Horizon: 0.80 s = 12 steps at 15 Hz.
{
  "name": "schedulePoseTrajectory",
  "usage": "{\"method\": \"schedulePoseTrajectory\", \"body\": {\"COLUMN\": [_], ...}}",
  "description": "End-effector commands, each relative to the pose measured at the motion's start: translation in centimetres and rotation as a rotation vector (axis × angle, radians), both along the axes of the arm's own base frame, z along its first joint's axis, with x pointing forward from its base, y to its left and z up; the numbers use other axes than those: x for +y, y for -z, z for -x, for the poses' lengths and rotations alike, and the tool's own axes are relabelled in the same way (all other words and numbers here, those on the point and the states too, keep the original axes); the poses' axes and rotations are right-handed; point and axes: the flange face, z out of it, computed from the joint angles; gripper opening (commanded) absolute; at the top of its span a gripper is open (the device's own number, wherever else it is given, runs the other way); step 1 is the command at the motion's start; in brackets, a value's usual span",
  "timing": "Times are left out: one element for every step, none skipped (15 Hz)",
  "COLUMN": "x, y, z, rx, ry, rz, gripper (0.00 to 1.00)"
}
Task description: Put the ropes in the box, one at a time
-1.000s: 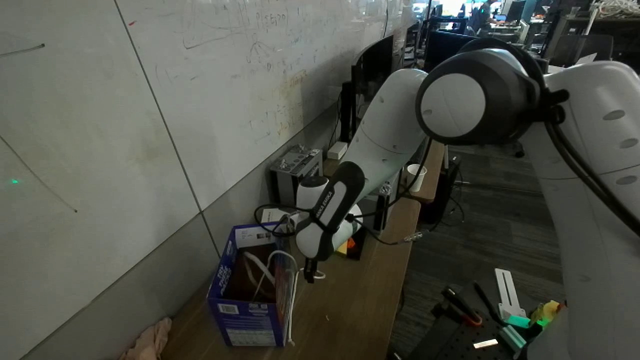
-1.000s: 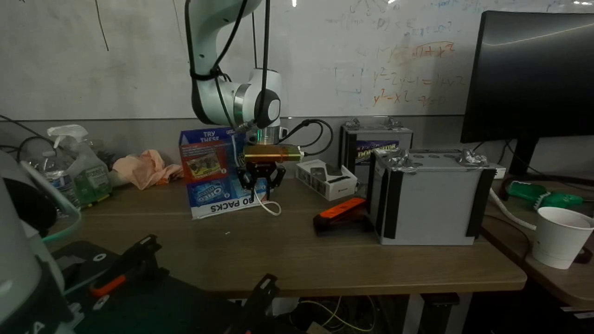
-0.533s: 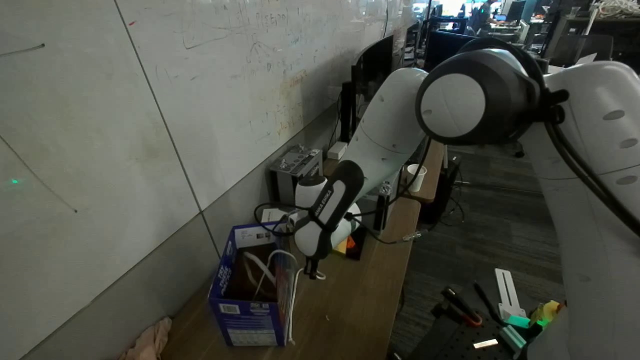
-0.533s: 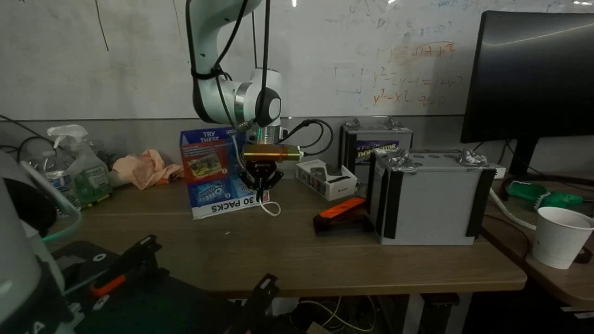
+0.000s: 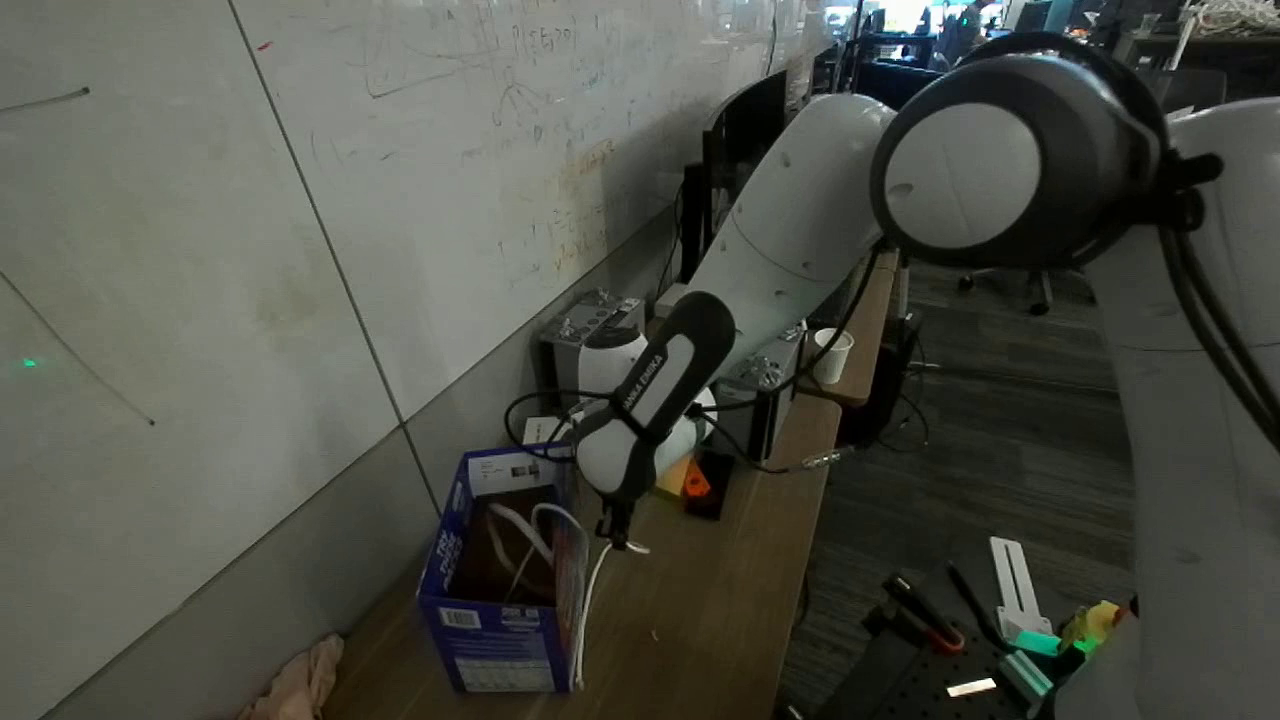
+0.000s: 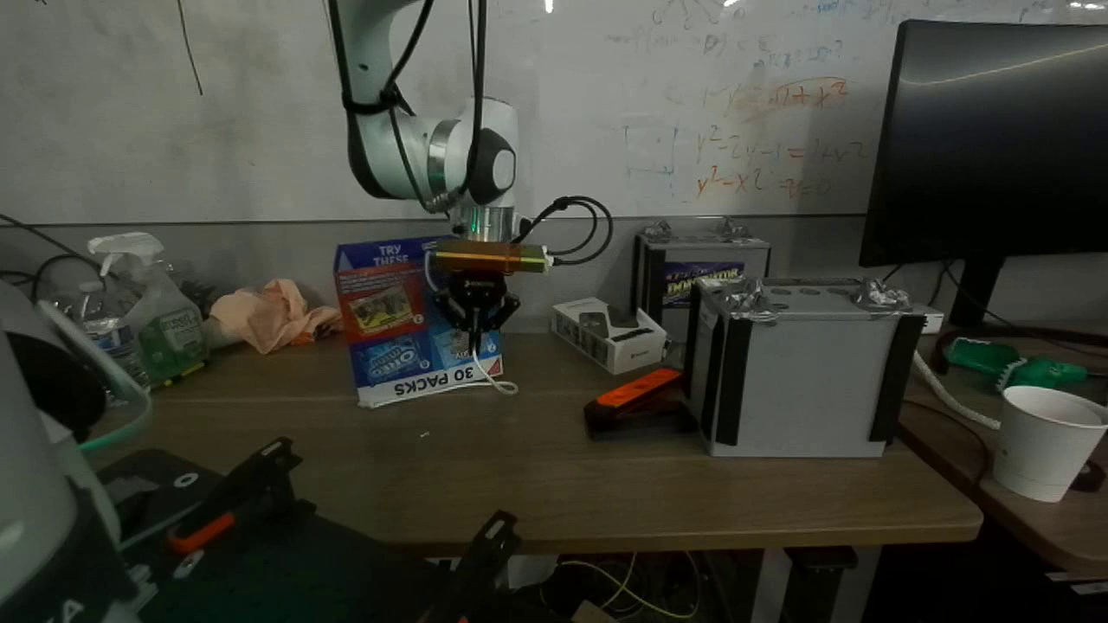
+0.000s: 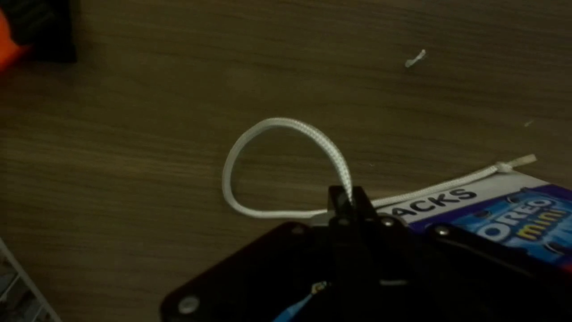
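At lower left in an exterior view, the one box (image 5: pixel 500 645) is placed just left of the single gripper (image 5: pixel 618 544), its long axis running up the frame. One rope (image 7: pixel 330 148), looped at the wrist view's centre, is pinched in the narrowed gripper; white cord (image 5: pixel 522 523) is also seen inside the box, not countable.

My own fingers (image 7: pixel 366 209) were black and the rope (image 7: pixel 330 149) white, with a finely flecked braid. The box (image 6: pixel 396 318) showed blue-purple, red and lighter blue print, a white strip with dark lettering, and a brown inside. The table (image 7: pixel 134 112) was brown, streaked with darker lines of grain.
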Motion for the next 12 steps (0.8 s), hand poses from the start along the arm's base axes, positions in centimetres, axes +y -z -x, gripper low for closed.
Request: {"method": "schedulePoseTrajectory", "body": {"x": [1.1, 1.5, 1.9, 2.4, 3.0, 3.7, 4.4, 5.2, 6.0, 6.5, 7.1, 7.8], "y": [-7.8, -9.7, -11.9, -14.1, -16.3, -18.7, -21.0, -23.4, -25.8, -28.2, -30.7, -33.2], "z": [2.1, 2.2, 2.4, 2.6, 2.9, 3.2, 3.5, 3.9, 4.2, 4.6, 5.2, 5.7], "rx": [-0.053, -0.094, -0.121, -0.16, -0.193, -0.226, -0.261, -0.3, -0.337, -0.372, -0.406, -0.439], "ry": [0.11, 0.165, 0.213, 0.261, 0.303, 0.345, 0.386, 0.429, 0.471, 0.514, 0.559, 0.605], "rz": [0.009, 0.001, -0.007, -0.022, -0.032, -0.045, -0.055, -0.062, -0.073, -0.083, -0.091, -0.099], "gripper": [0.01, 0.01, 0.01, 0.01, 0.01, 0.01, 0.01, 0.01, 0.01, 0.01, 0.01, 0.01]}}
